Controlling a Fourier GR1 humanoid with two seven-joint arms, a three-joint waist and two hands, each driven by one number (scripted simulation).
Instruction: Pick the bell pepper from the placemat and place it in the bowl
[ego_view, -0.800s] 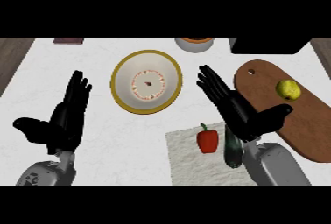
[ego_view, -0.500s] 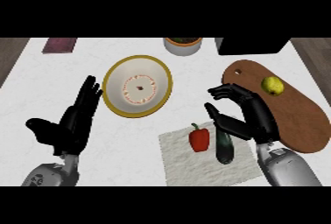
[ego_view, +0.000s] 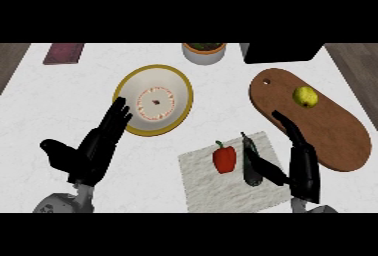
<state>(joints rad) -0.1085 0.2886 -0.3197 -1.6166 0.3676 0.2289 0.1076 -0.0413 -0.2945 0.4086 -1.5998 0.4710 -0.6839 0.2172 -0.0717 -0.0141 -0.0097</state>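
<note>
Where the two grey forearms come in at the lower edge, only stubs of them show, cut off by the frame. Just above, the left hand (ego_view: 87, 150) rests open on the white counter (ego_view: 44, 110), fingers straight and spread, thumb out to the side; its fingertips lie close to the near rim of the bowl without clearly touching it. The right hand (ego_view: 299, 162) sits at the right edge of the placemat (ego_view: 199, 187), seen nearly edge-on. Its fingers slant away from the viewer and to the left, and its thumb reaches left toward a dark, long vegetable (ego_view: 252, 165) lying on the mat. Whether the thumb touches that vegetable cannot be told, since black hand and dark skin merge there. The hand holds nothing.

The red bell pepper (ego_view: 224, 158) stands on the pale placemat, just left of the dark vegetable and apart from both hands, its small stem pointing away. The mat's near corner is partly hidden by the right wrist.

Farther back, the bowl (ego_view: 131, 125) has a yellow rim and a pale inside with a ring of reddish marks and a small dark spot at its middle. To the right lies a brown oval cutting board (ego_view: 339, 135) with a hole near its far end and a yellow-green fruit (ego_view: 306, 96) on it; the right fingertips overlap the board's left edge.

Along the far edge, a dark red flat item (ego_view: 63, 53), a white pot (ego_view: 204, 52) with brownish contents and a black block (ego_view: 284, 52) are all cut off by the frame.
</note>
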